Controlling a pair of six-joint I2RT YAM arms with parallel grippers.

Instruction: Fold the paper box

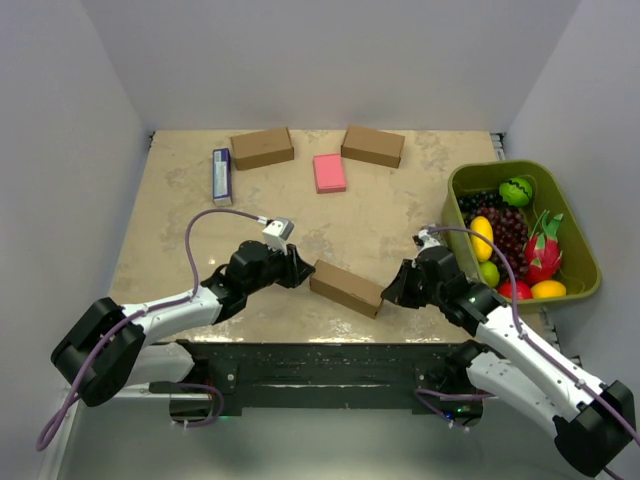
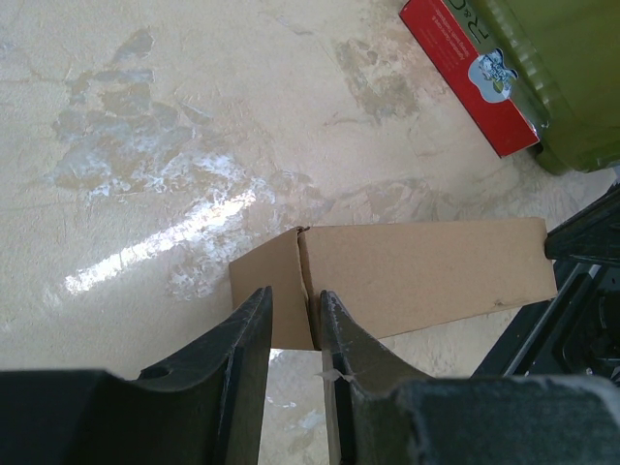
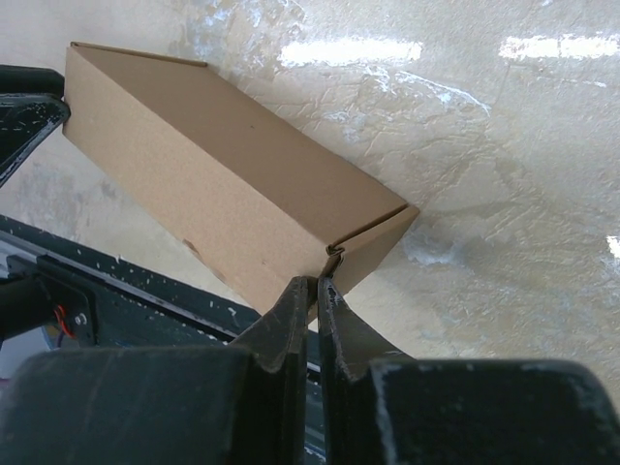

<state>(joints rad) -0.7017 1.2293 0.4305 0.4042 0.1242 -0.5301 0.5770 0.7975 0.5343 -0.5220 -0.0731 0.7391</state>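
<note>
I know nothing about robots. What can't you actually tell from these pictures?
- Top view: only small parts of both ends of the paper box are covered by the left gripper and right gripper.
- Left wrist view: whether its fingers squeeze the box corner; they overlap it.
- Right wrist view: whether the nearly closed fingers pinch a flap; they cover it.
- Left wrist view: the red package is cut off by the top edge, lettering incomplete.

1. Slim rectangular cardboard paper box (image 1: 346,288): plain brown, unprinted.
2. Stone-look tabletop (image 1: 180,230) under the paper box: mottled beige and cream, with glossy white patches.
3. Beyond the paper box: 2 plain brown rectangular cardboard boxes (image 1: 262,148) (image 1: 372,146) and a pink rectangular pad (image 1: 329,172).
4. Beyond it, leftward: small blue-and-white carton (image 1: 222,175).
5. Right of it: olive-green plastic bin (image 1: 585,250) holding yellow, green, red, magenta and dark purple fruit (image 1: 510,228).
</note>
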